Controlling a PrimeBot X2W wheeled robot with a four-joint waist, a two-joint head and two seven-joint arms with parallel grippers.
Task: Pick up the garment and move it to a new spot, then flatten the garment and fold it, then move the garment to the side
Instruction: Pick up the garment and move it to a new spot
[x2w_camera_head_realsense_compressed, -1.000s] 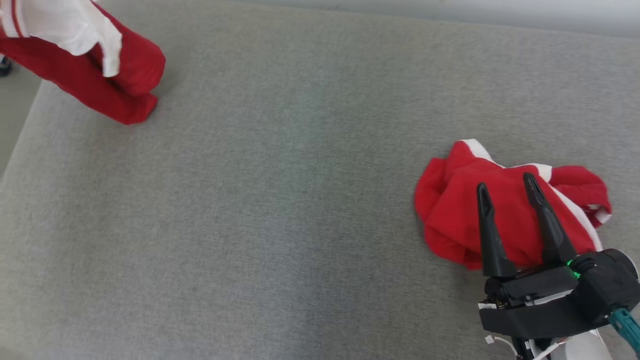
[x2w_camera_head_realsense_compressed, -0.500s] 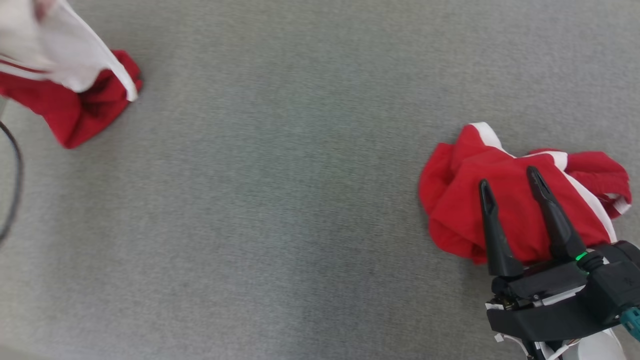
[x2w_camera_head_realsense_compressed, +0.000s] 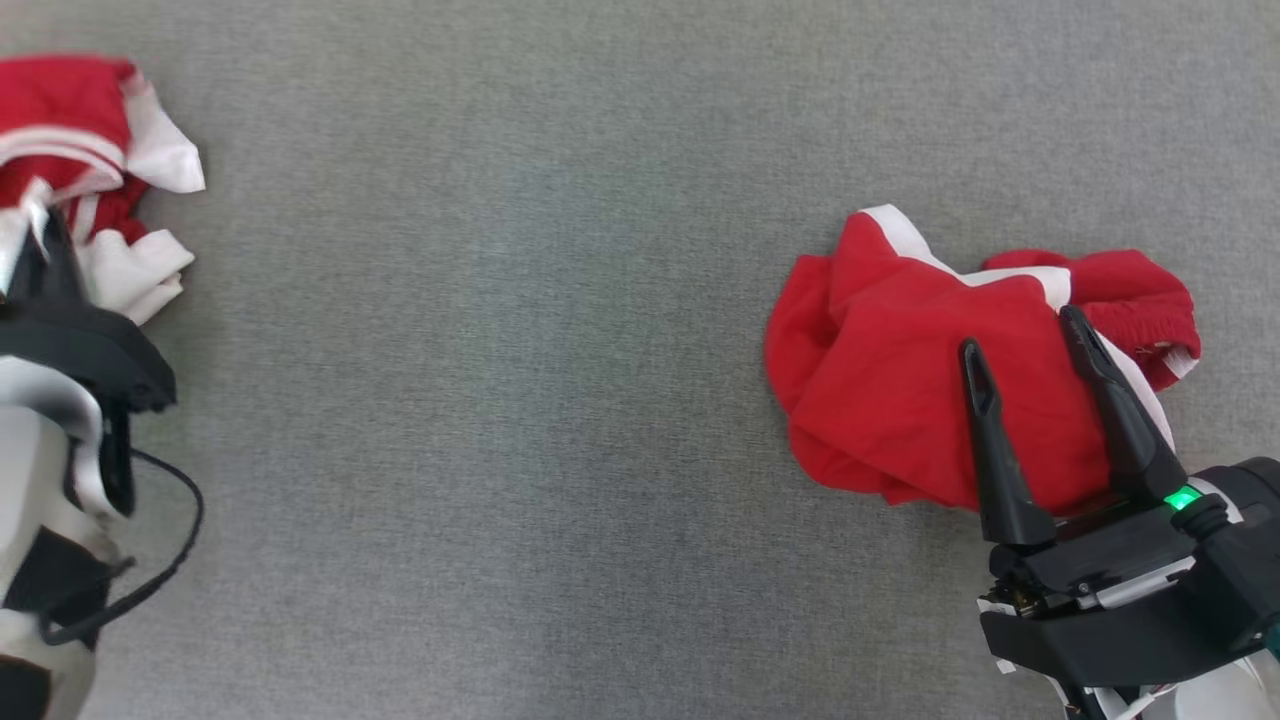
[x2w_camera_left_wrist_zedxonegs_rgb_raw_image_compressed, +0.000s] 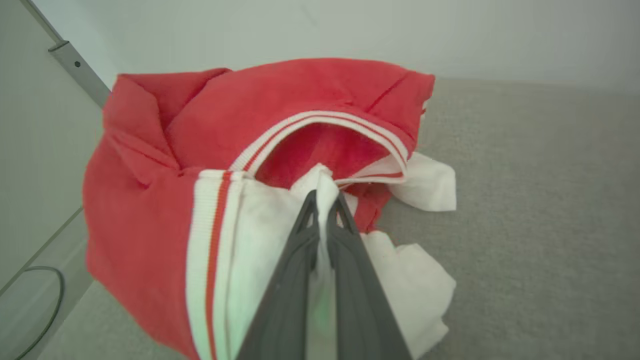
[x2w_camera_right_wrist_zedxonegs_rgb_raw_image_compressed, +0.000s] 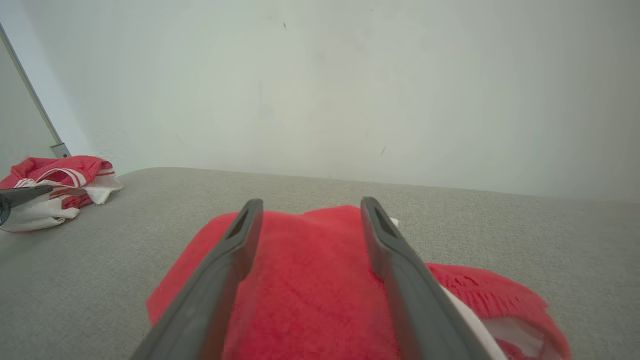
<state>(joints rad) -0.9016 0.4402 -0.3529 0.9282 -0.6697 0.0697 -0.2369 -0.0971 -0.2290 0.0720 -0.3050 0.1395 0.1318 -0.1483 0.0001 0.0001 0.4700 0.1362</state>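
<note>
one red-white garment (x2w_camera_left_wrist_zedxonegs_rgb_raw_image_compressed: 145, 225) is pinched in the left claw (x2w_camera_left_wrist_zedxonegs_rgb_raw_image_compressed: 325, 199).

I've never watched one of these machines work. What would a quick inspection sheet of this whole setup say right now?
Surface: grey fabric surface, wide and flat.
Job's things: red-and-white garment bunched at the left edge; red garment crumpled at the right.
Clutter: nothing seen.
Grippers: left gripper shut on the red-and-white garment's white cloth; right gripper open over the red garment, gripping nothing.
Cables: black cable looping beside the left arm; floor cable off the surface's edge.
Surroundings: pale wall; metal rail against it.
</note>
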